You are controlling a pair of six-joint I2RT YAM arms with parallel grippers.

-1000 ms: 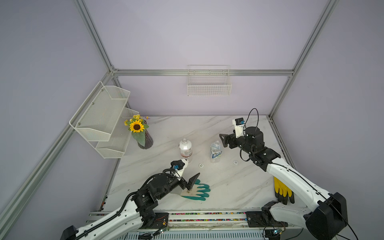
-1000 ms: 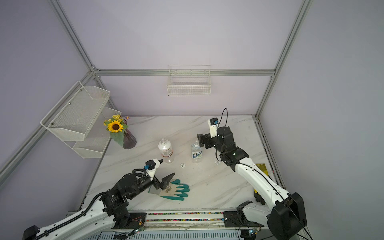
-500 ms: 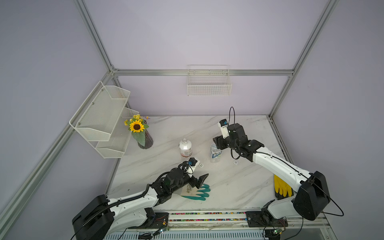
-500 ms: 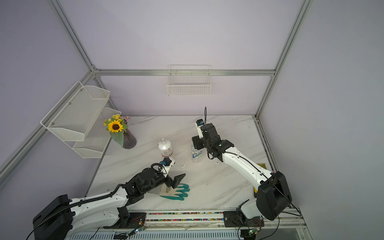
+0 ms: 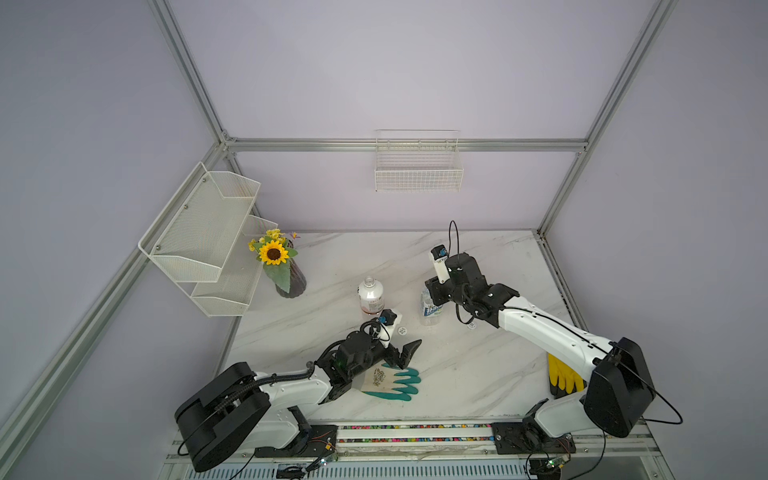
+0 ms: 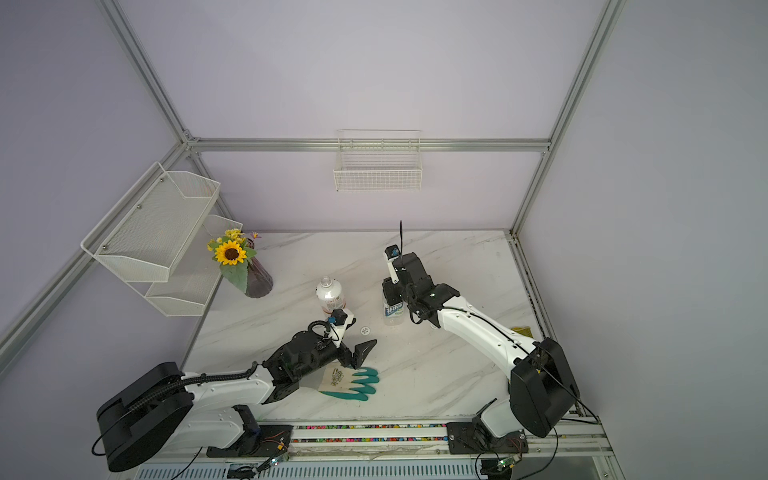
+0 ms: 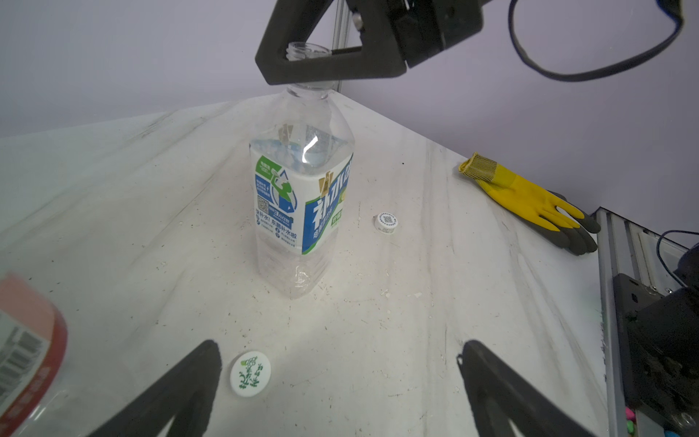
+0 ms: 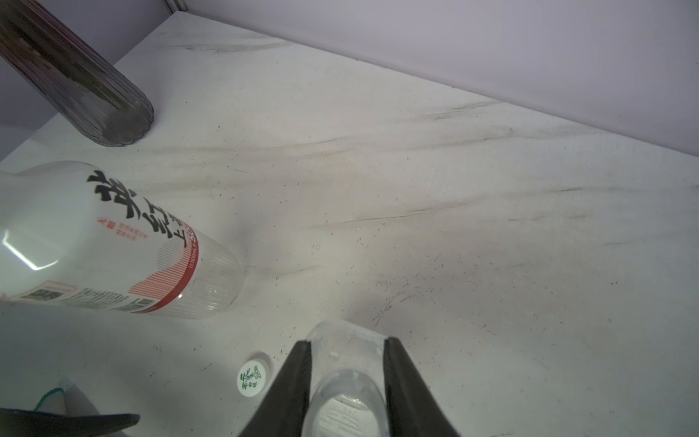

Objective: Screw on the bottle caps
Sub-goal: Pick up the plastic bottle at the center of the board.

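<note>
Right wrist view: right pincer (image 8: 348, 340) snug around clear bottle (image 8: 347, 393) neck

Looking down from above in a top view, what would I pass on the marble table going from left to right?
In a top view: sunflower vase → white-wrapped bottle → white cap → clear bottle → second white cap → yellow glove. The teal glove overlaps several of these, so it is left out.

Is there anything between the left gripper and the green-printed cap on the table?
Nothing visible. The cap lies bare on the table just ahead of the open left gripper. The white-wrapped bottle stands off to the side, not in the path.
</note>
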